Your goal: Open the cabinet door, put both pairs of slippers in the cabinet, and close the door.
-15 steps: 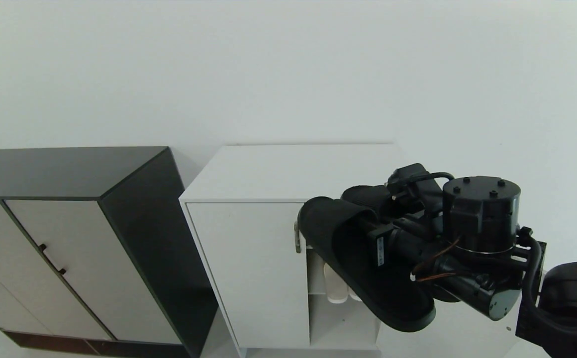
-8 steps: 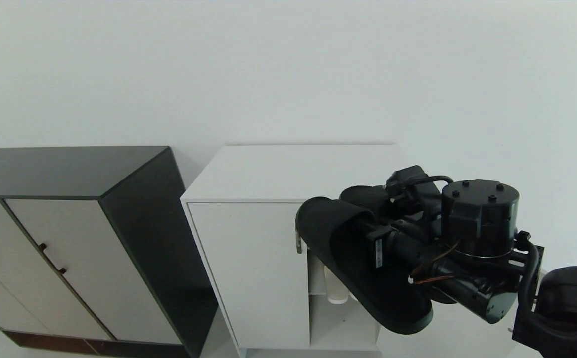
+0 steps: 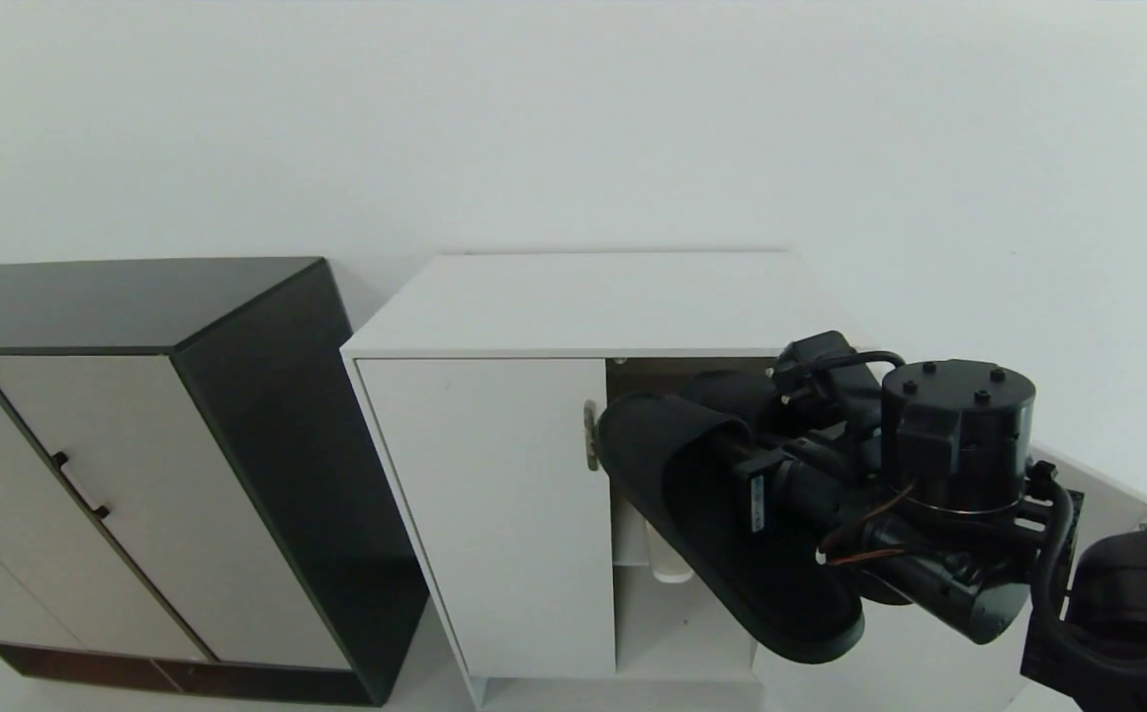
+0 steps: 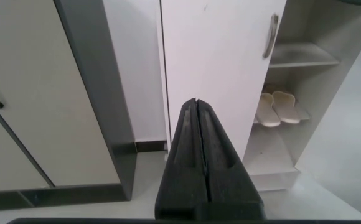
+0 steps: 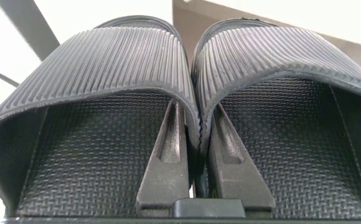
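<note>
The cabinet (image 3: 494, 475) is brought nearer as the view shifts; the black slippers (image 3: 712, 504), clamped by the right hand (image 5: 194, 115), are held at its opening for shelving. The left hand (image 4: 196, 102) is closed, empty.

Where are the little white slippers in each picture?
Head view: the white slippers peek out low inside the open cabinet, beside the black slippers.
Left wrist view: the white slippers sit inside the cabinet, under its shelf.
Right wrist view: hidden behind the black slippers.
Shared landmark: the metal door handle.
</note>
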Robot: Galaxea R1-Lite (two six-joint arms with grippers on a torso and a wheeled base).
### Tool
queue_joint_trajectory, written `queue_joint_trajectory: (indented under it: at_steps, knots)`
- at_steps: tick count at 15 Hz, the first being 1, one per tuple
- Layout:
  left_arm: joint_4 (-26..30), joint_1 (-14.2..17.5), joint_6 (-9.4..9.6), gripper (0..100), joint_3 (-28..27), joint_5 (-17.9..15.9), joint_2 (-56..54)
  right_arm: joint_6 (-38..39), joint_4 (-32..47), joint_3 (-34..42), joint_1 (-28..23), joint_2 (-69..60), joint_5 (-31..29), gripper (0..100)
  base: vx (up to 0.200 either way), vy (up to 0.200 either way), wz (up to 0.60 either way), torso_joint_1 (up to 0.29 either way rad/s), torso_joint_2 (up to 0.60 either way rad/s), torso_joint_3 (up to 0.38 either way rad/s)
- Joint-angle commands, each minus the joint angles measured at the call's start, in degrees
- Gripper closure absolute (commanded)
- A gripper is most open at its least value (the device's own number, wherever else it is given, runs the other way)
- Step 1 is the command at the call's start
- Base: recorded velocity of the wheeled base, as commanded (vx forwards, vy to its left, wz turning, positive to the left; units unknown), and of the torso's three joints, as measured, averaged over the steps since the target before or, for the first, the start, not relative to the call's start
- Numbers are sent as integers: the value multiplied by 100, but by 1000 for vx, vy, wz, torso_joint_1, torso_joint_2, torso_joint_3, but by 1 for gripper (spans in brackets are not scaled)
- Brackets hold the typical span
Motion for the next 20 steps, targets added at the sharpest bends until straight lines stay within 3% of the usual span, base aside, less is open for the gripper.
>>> queue_joint_trajectory:
  at_steps: [1,12,20]
  knots:
    - [4,1,1,100,0,-3,-1,-18,-26,18,17,6,1,100,0,0,0,-203,510,310]
    - [-5,1,1,100,0,5,-1,-36,-44,97,17,85,1,100,0,0,0,-160,486,321]
    - [4,1,-8,100,0,-3,-1,-36,-149,105,17,261,1,100,0,0,0,-62,430,360]
